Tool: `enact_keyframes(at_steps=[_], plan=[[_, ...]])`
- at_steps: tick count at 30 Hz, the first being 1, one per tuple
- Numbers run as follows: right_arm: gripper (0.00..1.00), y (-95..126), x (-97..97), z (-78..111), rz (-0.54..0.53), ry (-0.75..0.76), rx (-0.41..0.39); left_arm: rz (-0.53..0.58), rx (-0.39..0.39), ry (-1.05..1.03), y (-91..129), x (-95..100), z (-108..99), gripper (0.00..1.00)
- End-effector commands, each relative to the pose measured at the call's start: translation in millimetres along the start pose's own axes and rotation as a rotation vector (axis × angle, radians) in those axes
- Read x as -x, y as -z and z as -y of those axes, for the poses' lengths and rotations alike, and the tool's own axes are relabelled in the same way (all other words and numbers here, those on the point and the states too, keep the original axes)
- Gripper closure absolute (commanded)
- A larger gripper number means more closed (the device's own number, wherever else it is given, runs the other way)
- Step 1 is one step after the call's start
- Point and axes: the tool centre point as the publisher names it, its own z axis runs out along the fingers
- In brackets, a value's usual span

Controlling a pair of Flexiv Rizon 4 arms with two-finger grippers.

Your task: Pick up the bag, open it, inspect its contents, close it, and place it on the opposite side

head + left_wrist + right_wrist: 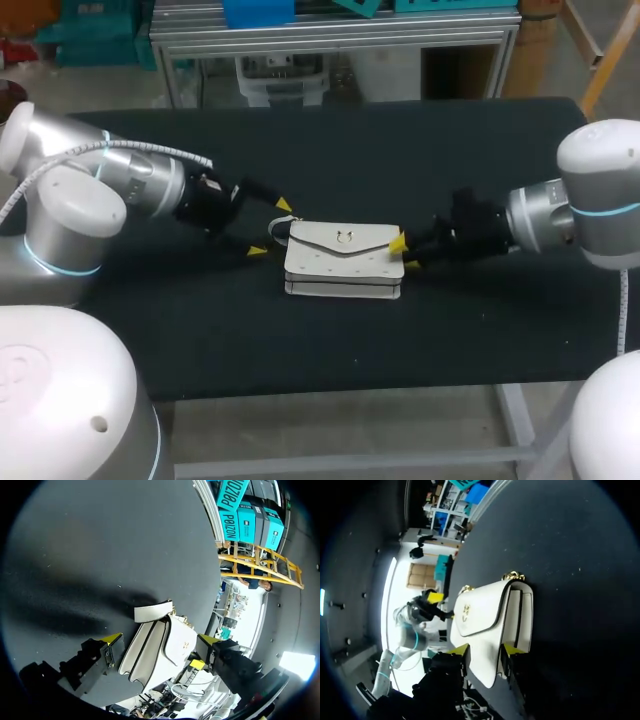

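Item: white bag [345, 262], flap closed, lying flat near the middle of the black table [300, 340], between my two arms. Right gripper [402, 250]: fingers close together and, as far as I can judge, clamped on the bag's right end, one on the front face and one at the side gusset, likely to anchor it for lifting. Left gripper [270, 228]: fingers wide apart just short of the bag's left end and touching nothing, spread, I judge, to take that end and its strap tab [152, 611].
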Motion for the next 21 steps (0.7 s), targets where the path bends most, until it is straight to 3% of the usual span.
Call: enact_keyframes(at_steps=[1,2,3,4,11,16,21], plan=[[0.82,-7,-0.2,0.7,0.001,0.000,-0.014,-0.004,-0.007,0.004,1,4.1,0,0.00],[0.85,-8,0.8,1.0,0.000,-0.003,-0.022,-0.002,-0.009,0.007,1,4.8,0,0.00],[0.99,-10,1.9,1.2,0.001,-0.006,-0.026,-0.001,-0.011,0.008,2,5.5,1,0.00],[1.00,-11,3.3,1.4,0.001,-0.011,-0.035,0.000,-0.014,0.010,3,6.2,2,0.00],[1.00,-5,14.4,-5.7,0.003,0.000,-0.082,0.058,-0.019,-0.030,16,4.5,8,0.00],[1.00,19,20.1,-21.1,0.046,0.027,-0.088,0.101,-0.020,-0.065,32,0.0,16,0.00],[1.00,42,28.1,-39.0,0.042,0.046,-0.099,0.188,0.054,-0.196,46,2.2,23,0.00]])
